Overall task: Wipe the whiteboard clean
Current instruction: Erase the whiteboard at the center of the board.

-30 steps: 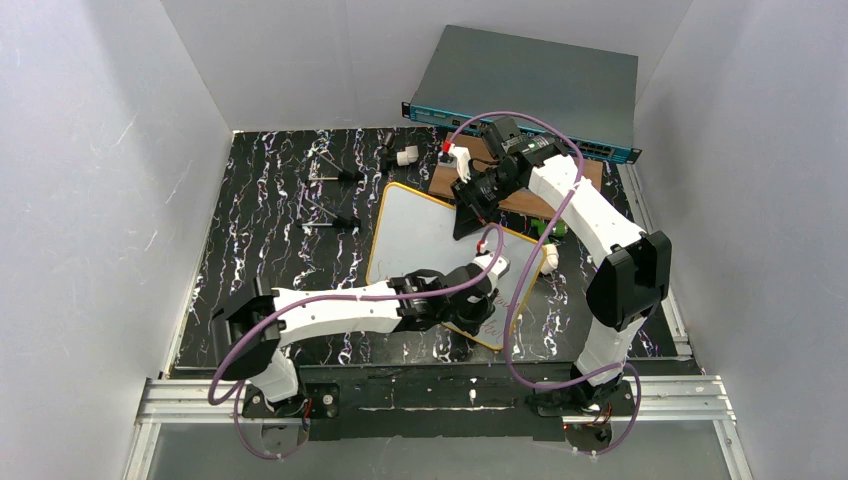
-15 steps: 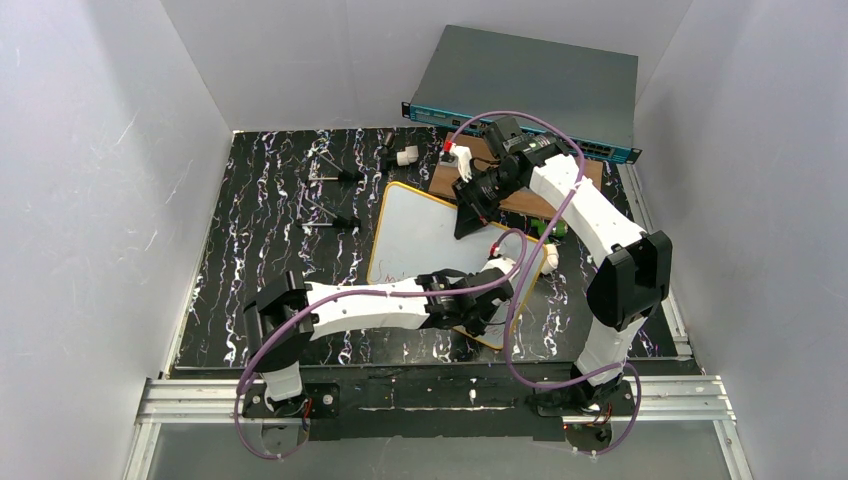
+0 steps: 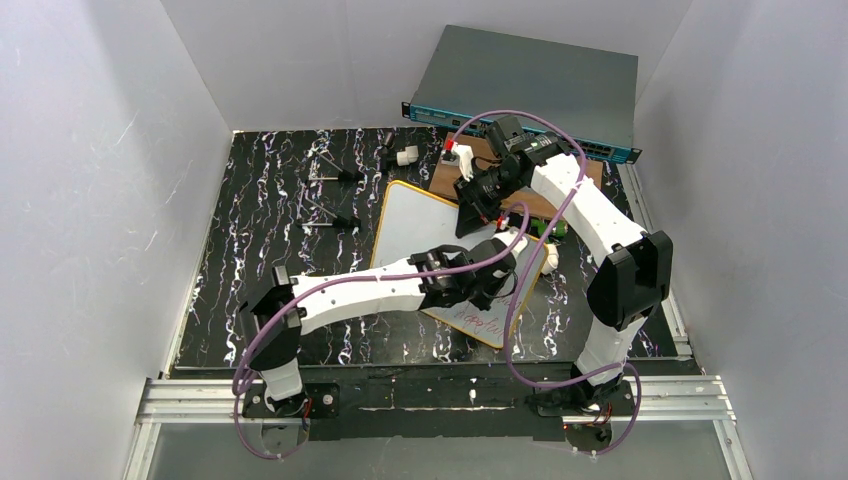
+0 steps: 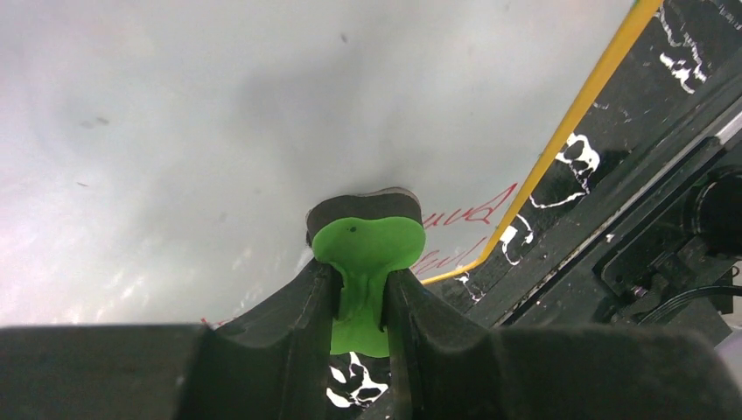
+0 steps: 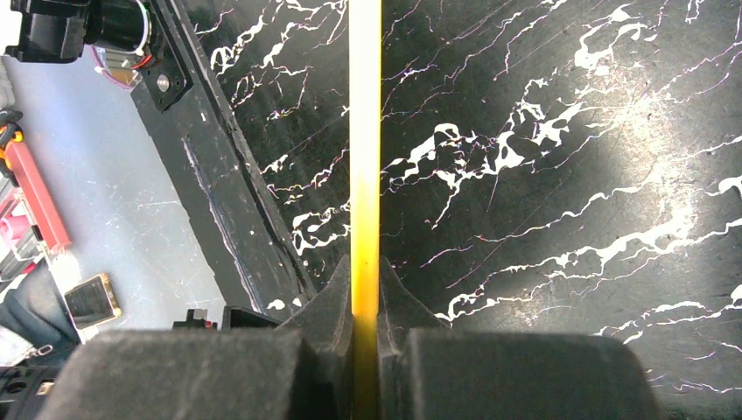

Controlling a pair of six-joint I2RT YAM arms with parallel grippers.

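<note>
- Where the black, white-veined marble-pattern surface carries the lot, the flat white rectangular whiteboard with rounded corners and a thin orange-yellow frame sits right of centre. It is turned askew, its far end just beside the brown wooden board.
- Red handwriting on the near end of the whiteboard, close to the near frame edge; the rest of the visible face is plain white.
- At the left arm's end, the left pincer is clamped on the stem of a bright green plastic eraser holder, one finger close on either side.
- Dark felt pad under the green holder, pressed against the white face, near the red handwriting and the yellow frame edge.
- Seen from above, the left pincer is over the right-hand part of the whiteboard, its arm reaching across the near half.
- At the right arm's end, the right pincer is closed together on the orange-yellow frame, which runs edge-on straight out from between the fingers.
- Seen from above, the right pincer is at the whiteboard's far edge, just beside the wooden board.
- Whiteboard flat or tipped up at that edge: cannot tell.
- Grey metal box with a teal front panel beyond the surface, at the back wall.
- Two slender black-handled tools, one and another, left of the whiteboard and apart from it.
</note>
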